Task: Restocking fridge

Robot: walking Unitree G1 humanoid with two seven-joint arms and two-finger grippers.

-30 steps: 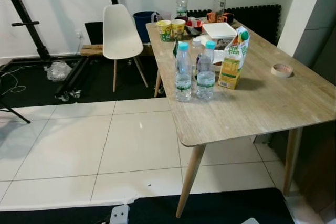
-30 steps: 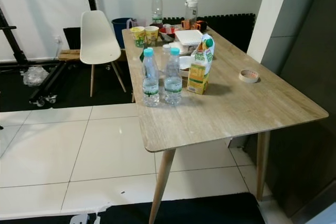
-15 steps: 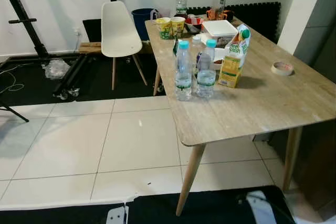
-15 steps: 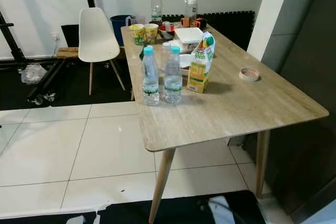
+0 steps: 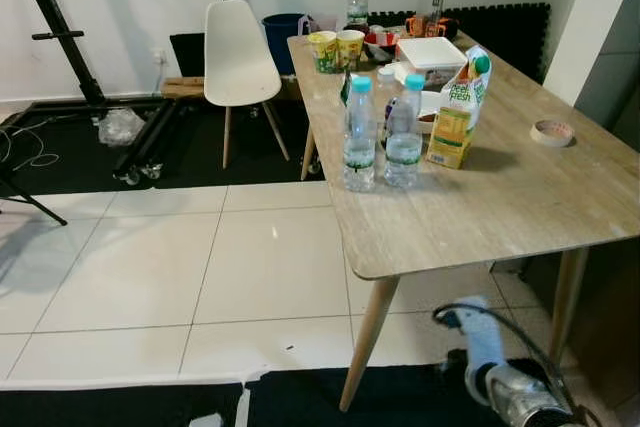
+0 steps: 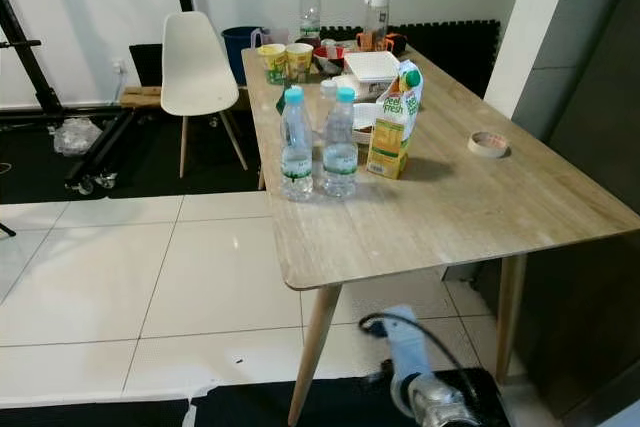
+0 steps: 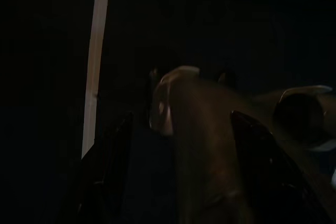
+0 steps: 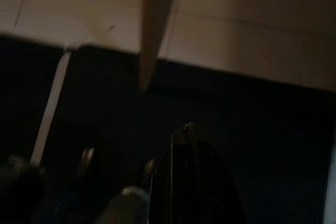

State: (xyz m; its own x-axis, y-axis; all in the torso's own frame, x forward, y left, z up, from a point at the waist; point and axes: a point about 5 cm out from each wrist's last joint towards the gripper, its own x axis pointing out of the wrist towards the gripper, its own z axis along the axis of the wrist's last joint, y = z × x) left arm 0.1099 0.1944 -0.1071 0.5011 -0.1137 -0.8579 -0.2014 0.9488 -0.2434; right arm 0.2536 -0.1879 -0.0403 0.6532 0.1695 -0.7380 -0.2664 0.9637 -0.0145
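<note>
Green lettering is showing on the juice carton (image 6: 392, 130) and labels are wrapping the two water bottles (image 6: 296, 152), but only the word 'fresh' on the carton is coming through sharp enough to read

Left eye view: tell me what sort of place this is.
Probably a home dining area doubling as a work or studio room: a wooden table crowded with water bottles and a juice carton, a white chair, tiled floor.

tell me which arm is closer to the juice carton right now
Right. The right arm is rising below the table edge, in front of the juice carton. The left gripper hangs low over the dark mat, farther away.
</note>
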